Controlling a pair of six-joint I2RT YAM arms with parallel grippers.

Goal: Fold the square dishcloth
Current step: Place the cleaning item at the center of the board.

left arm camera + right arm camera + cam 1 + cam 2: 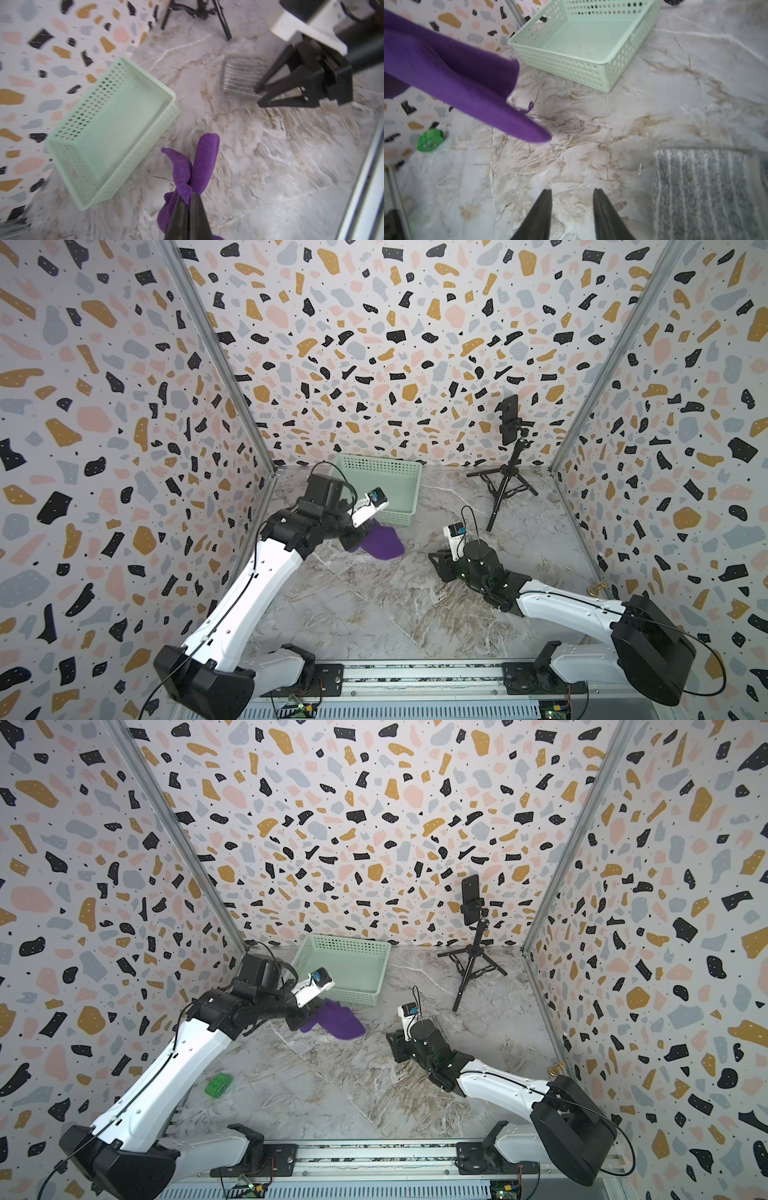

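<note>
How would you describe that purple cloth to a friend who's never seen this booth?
Find the mint basket at the back wall. Just in front of it, the left gripper pinches the purple cloth, which hangs bunched from the shut jaws. Unlike the grey striped cloth lying flat by the open right gripper, it is plain purple and crumpled.

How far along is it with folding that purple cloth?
Done: nothing on this one, though a grey striped cloth lies flat beside the right gripper, perhaps folded. In hand: the left gripper is shut on a bunched part of the purple dishcloth, which hangs crumpled. The right gripper is open, empty. Left: spreading it flat and folding it.
</note>
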